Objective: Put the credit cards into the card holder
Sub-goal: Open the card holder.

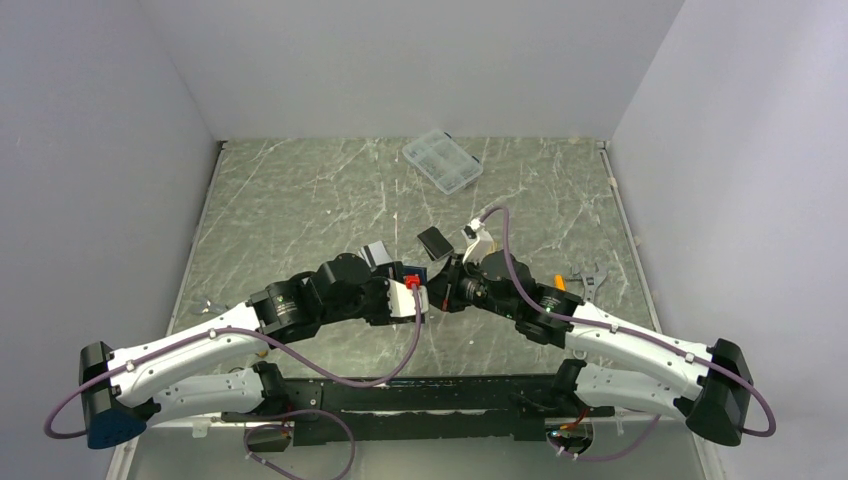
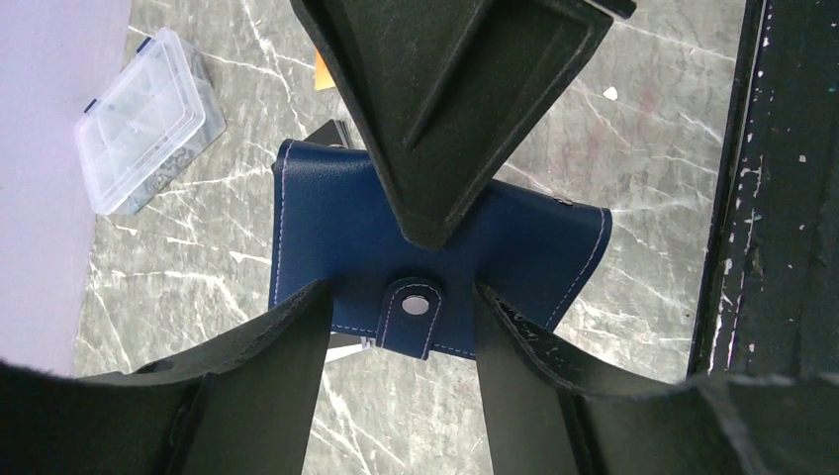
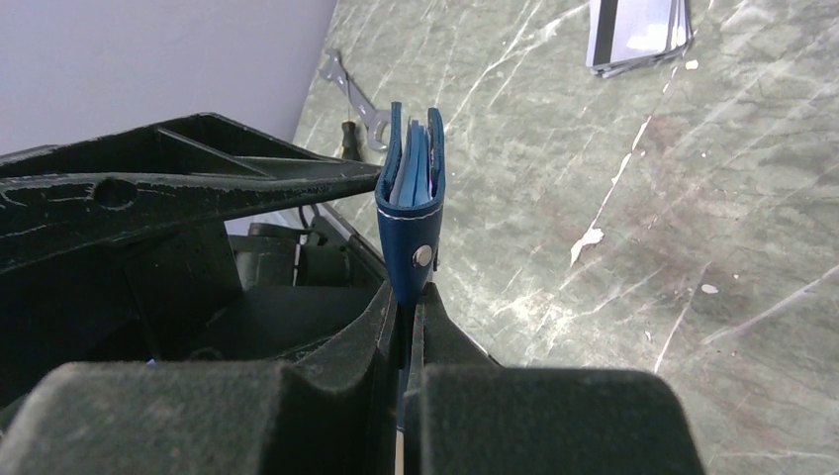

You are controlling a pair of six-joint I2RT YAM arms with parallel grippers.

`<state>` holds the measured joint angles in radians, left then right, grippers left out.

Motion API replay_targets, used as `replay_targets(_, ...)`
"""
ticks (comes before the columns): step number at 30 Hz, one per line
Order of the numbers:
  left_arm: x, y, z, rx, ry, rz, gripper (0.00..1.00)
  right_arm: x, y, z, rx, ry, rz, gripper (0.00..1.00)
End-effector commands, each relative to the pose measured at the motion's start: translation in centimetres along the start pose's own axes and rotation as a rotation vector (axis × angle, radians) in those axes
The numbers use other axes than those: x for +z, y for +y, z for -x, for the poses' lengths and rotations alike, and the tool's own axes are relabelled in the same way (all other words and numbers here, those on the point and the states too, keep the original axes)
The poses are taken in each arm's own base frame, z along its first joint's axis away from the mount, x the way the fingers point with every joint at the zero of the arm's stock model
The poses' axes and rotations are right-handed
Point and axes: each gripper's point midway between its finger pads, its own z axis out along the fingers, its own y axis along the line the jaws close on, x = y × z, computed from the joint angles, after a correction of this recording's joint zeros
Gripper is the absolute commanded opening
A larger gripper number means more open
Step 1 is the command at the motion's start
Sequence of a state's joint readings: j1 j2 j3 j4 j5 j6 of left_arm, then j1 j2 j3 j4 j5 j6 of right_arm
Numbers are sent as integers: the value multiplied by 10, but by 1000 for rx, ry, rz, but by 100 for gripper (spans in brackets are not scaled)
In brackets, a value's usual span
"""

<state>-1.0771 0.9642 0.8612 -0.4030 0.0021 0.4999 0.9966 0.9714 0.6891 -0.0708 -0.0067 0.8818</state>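
Note:
The navy-blue card holder [image 2: 326, 228] is held up off the table, folded, with its snap tab [image 2: 416, 305] facing the left wrist camera. My right gripper [image 3: 404, 307] is shut on its lower edge; in the right wrist view the card holder [image 3: 411, 198] stands upright and edge-on, with light-blue slots showing at its top. My left gripper [image 2: 401, 297] is open, its fingertips on either side of the snap tab at the holder's face. A stack of silver-grey credit cards [image 3: 638, 35] with a dark stripe lies on the table. A black card [image 1: 435, 242] lies just beyond the grippers.
A clear plastic compartment box [image 1: 442, 162] sits at the back of the marble table, also seen in the left wrist view [image 2: 143, 119]. A metal wrench [image 1: 590, 278] lies beyond the right arm. Grey walls enclose the table on three sides.

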Motion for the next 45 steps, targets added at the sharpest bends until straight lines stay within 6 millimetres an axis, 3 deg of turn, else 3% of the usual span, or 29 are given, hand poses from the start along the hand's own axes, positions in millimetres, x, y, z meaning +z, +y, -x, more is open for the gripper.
replay_targets(1, 3, -1, 3, -9, -22, 3, 58, -8, 47, 27, 30, -87, 169, 0)
replay_targets(5, 4, -4, -1, 6, 0, -16, 52, -10, 56, 30, 36, -91, 207, 0)
replay_targets(8, 6, 6, -2, -2, 13, 39, 45, -8, 62, 27, 34, -80, 224, 0)
replay_targets(13, 3, 31, 3, -22, 24, 168, 28, -6, 67, 22, 24, -61, 227, 0)
replay_targets(19, 2, 35, -5, -47, 53, 205, 0, -12, 67, 27, 20, -84, 216, 0)
replay_targets(29, -4, 41, -5, -84, 58, 216, 0, -18, 61, 28, 19, -96, 192, 0)
replay_targets(38, -23, 56, -18, -226, 52, 232, 0, -29, 38, 25, 22, -126, 129, 0)
replay_targets(45, -26, 36, 4, -213, -20, 113, 6, -25, 43, 30, 12, -126, 118, 0)
